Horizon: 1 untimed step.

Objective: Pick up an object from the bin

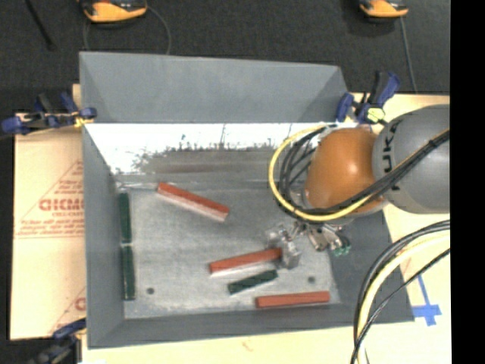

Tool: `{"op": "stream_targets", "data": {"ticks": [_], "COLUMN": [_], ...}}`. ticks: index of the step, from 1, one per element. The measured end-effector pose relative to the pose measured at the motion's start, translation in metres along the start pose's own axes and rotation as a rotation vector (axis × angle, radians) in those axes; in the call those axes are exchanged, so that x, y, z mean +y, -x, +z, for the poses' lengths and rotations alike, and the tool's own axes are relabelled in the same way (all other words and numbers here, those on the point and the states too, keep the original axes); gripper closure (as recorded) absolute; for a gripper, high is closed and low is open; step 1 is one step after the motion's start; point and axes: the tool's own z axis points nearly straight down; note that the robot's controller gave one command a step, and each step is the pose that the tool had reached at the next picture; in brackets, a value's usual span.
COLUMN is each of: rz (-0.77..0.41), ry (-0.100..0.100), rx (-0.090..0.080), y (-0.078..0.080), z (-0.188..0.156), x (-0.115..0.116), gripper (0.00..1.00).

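Note:
My gripper point(285, 249) hangs low in the right half of the bin, under the orange wrist cover. It is right at the right end of a red flat stick point(241, 263) with a pale edge, which lies slanted on the bin floor. Whether it touches the stick is not visible. Just in front of that stick lies a short dark green stick point(252, 282). Another red stick point(293, 300) rests near the front right wall.
A further red stick point(192, 201) lies slanted toward the back middle. Two dark green sticks point(123, 218) point(128, 273) lie end to end along the left wall. The arm and its looped cables hang over the bin's right side.

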Motion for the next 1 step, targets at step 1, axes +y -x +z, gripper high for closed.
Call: {"op": "stream_targets", "data": {"ticks": [1], "rz": [-0.495], "ry": [0.000], "rx": [-0.005], "y": [0.0758], "z": [-0.0268], "x": [-0.0379], "gripper": [1.00]}}
